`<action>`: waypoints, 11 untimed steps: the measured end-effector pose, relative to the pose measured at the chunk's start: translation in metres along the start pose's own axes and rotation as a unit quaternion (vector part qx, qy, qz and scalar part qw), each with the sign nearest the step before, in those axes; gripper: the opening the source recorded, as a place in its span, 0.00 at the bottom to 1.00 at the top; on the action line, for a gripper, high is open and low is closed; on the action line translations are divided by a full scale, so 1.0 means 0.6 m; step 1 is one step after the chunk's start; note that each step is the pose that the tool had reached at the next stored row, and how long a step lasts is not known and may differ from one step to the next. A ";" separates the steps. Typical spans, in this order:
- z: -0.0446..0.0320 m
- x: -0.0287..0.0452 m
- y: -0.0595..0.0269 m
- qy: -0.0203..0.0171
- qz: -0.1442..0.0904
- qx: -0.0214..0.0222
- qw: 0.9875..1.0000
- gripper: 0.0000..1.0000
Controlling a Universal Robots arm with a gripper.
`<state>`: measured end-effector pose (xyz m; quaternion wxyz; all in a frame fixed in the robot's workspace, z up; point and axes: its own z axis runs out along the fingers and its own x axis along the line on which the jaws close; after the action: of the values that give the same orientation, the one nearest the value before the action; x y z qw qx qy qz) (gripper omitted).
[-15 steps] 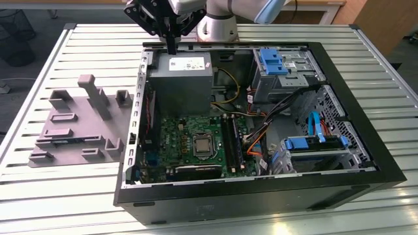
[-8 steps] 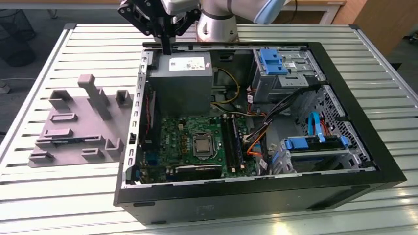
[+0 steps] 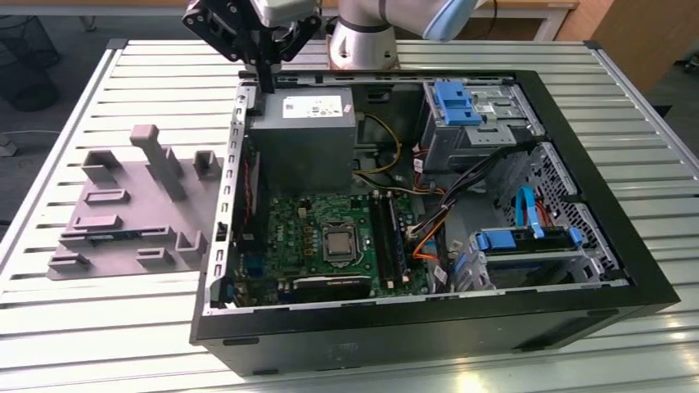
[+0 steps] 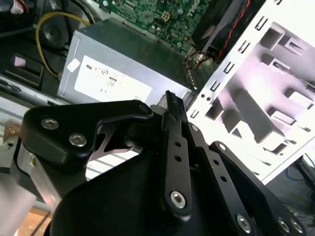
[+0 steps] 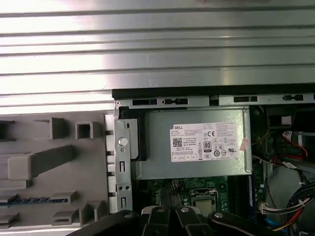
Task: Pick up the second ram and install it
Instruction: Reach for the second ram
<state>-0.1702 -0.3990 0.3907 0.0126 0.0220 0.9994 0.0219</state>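
Observation:
The second ram (image 3: 106, 237) is a thin bluish-green stick lying in a low slot of the grey fixture plate (image 3: 120, 205), left of the computer case in the exterior view. In the first wrist view the ram (image 5: 35, 200) shows as a dark blue strip in the same plate (image 5: 29, 162). My gripper (image 3: 265, 87) hangs above the case's rear corner beside the power supply (image 3: 303, 135), well away from the ram. Its fingers (image 4: 171, 105) are pressed together, shut on nothing. The long black memory slots (image 3: 389, 237) sit on the green motherboard (image 3: 317, 237).
The open black case (image 3: 437, 327) stands on a slatted metal table (image 3: 87, 327). Drive cages with blue clips (image 3: 525, 241) and loose cables (image 3: 437, 221) crowd the exterior view's right side. Upright blocks (image 3: 164, 160) rise from the fixture plate. The case's metal wall (image 3: 226, 213) separates plate and motherboard.

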 end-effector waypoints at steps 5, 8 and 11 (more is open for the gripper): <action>0.001 0.014 -0.001 0.000 -0.011 0.000 1.000 0.11; 0.001 0.025 -0.001 0.000 -0.011 0.000 1.000 0.11; 0.001 0.033 -0.002 0.000 -0.011 0.000 1.000 0.11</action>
<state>-0.1900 -0.3990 0.3897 0.0124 0.0112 0.9996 0.0220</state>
